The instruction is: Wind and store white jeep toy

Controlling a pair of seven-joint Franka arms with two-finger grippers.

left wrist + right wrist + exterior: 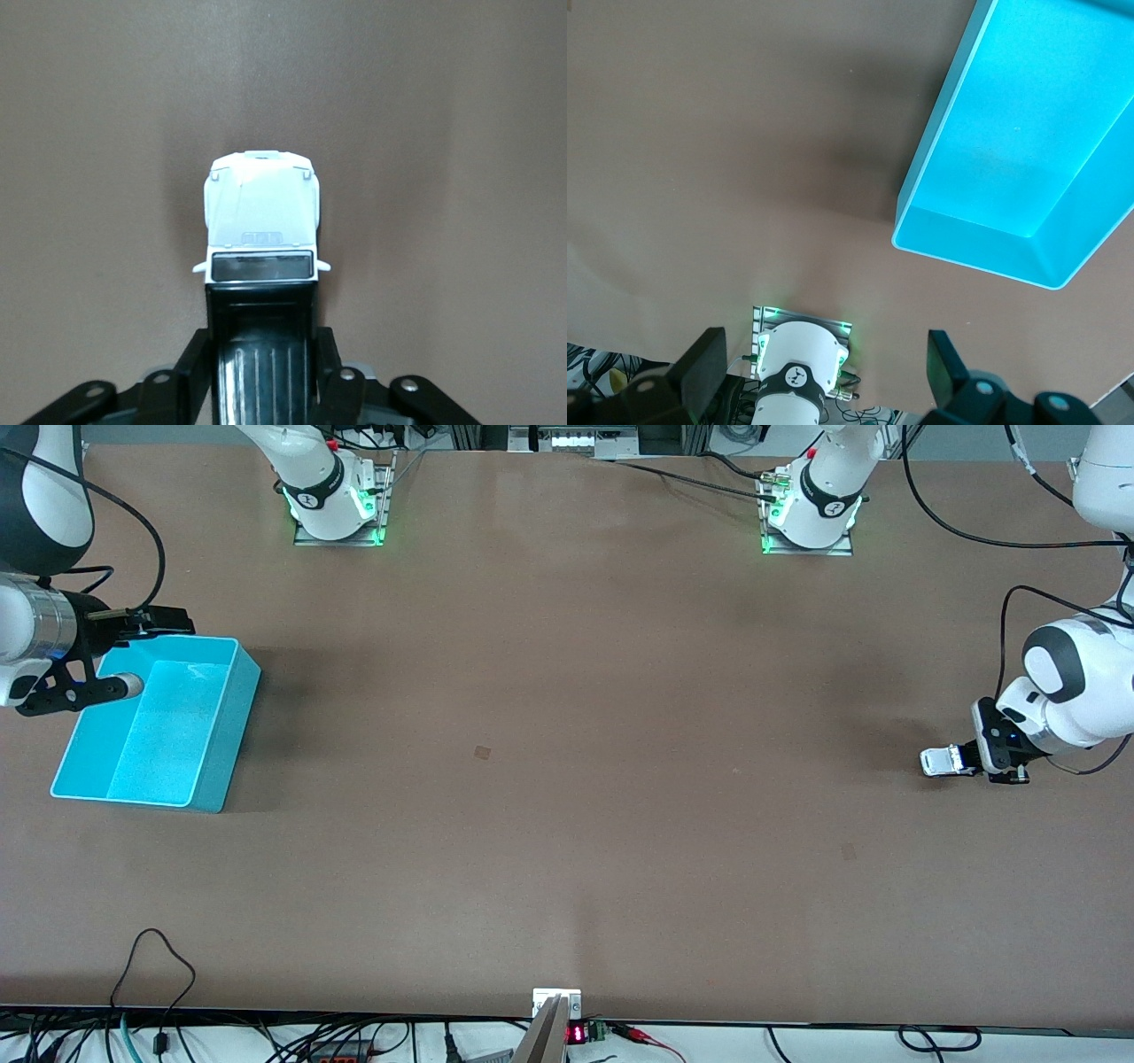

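The white jeep toy has a black roof and sits low at the table near the left arm's end. My left gripper is shut on its black rear part. In the left wrist view the jeep points away from the gripper, with a finger on each side of its black rear. I cannot tell whether its wheels touch the table. My right gripper is open and empty, and it hovers over the cyan bin at the right arm's end. The right wrist view shows the bin holding nothing.
The brown table is bare between the bin and the jeep. The two arm bases stand along the edge farthest from the front camera. Cables and a small display lie at the edge nearest it.
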